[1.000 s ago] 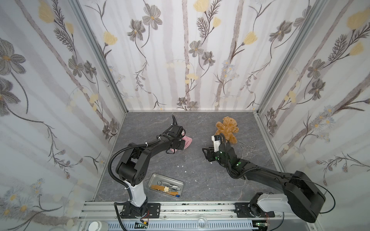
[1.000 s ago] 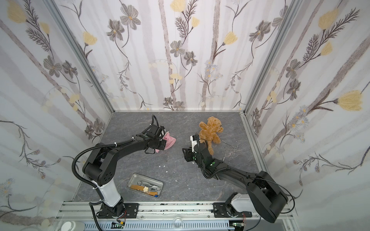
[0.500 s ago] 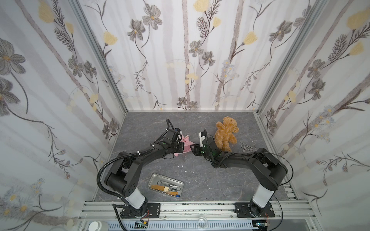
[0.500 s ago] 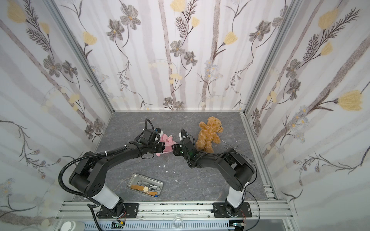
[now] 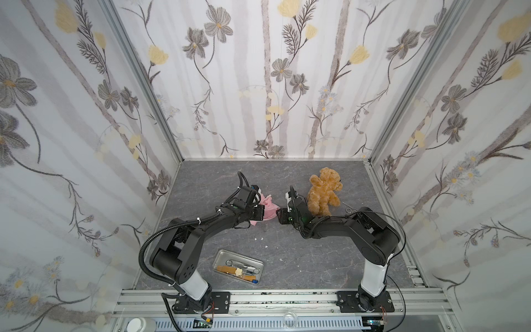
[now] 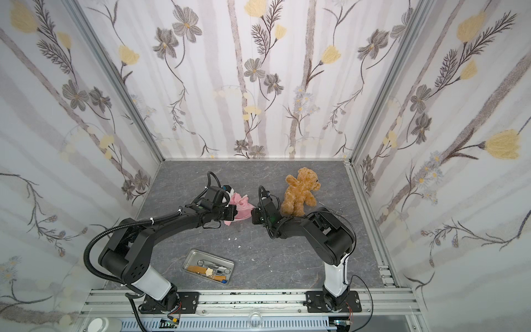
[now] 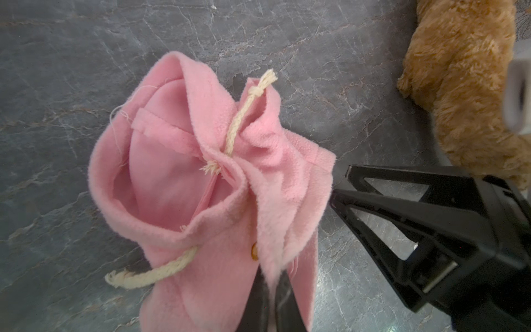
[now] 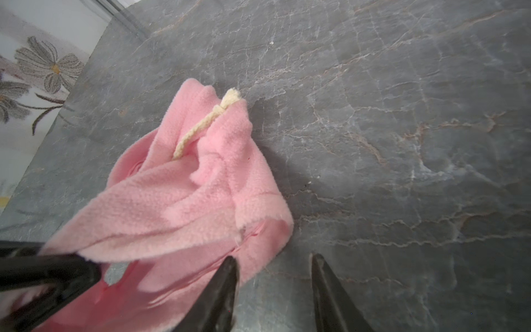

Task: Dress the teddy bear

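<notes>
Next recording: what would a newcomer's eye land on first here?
A pink hooded shirt, bunched at the middle of the grey table and pinched in the shut left pincer, draws the eye first. To its right in both top views lies the golden-brown teddy bear, undressed, while the right pincer stands open at the shirt's edge.

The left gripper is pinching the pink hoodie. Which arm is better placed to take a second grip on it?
Right. The right gripper hangs open beside the free edge of the pink hoodie, holding nothing. The left gripper is shut on the fabric, so it is occupied.
</notes>
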Robot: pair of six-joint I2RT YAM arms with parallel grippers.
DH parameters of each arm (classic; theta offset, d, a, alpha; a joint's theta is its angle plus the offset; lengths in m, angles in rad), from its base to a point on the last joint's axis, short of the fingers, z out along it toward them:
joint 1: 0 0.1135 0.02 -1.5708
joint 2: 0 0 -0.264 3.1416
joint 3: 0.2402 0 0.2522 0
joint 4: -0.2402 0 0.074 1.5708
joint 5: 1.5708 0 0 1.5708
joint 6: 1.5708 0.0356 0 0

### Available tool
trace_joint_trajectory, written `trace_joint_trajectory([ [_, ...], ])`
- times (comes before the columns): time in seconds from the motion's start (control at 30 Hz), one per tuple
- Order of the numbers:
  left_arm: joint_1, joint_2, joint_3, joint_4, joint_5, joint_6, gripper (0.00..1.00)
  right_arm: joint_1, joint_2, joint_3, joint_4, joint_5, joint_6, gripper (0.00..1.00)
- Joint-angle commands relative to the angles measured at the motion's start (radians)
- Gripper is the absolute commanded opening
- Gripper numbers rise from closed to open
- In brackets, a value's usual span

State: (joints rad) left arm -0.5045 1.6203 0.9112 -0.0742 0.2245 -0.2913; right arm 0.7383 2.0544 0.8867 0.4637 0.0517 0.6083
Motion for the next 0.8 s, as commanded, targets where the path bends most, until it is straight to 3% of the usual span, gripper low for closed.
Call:
trace_joint_trajectory([
  [0.0, 0.002, -0.007, -0.002, 0.028, 0.012, -0.009, 0.0, -0.003, 0.02, 0.012, 0.049, -0.012, -0.012, 0.42],
  [0.17, 0.001, -0.007, -0.022, 0.032, 0.013, -0.008, 0.0, 0.004, 0.03, 0.012, 0.098, -0.023, -0.002, 0.36],
  [0.4, 0.001, -0.04, -0.052, 0.045, 0.043, -0.017, 0.0, 0.003, 0.061, 0.046, 0.036, -0.024, 0.091, 0.23],
  [0.77, -0.002, -0.153, -0.133, 0.058, 0.083, -0.054, 0.0, 0.007, -0.031, -0.126, 0.219, -0.086, 0.181, 0.36],
])
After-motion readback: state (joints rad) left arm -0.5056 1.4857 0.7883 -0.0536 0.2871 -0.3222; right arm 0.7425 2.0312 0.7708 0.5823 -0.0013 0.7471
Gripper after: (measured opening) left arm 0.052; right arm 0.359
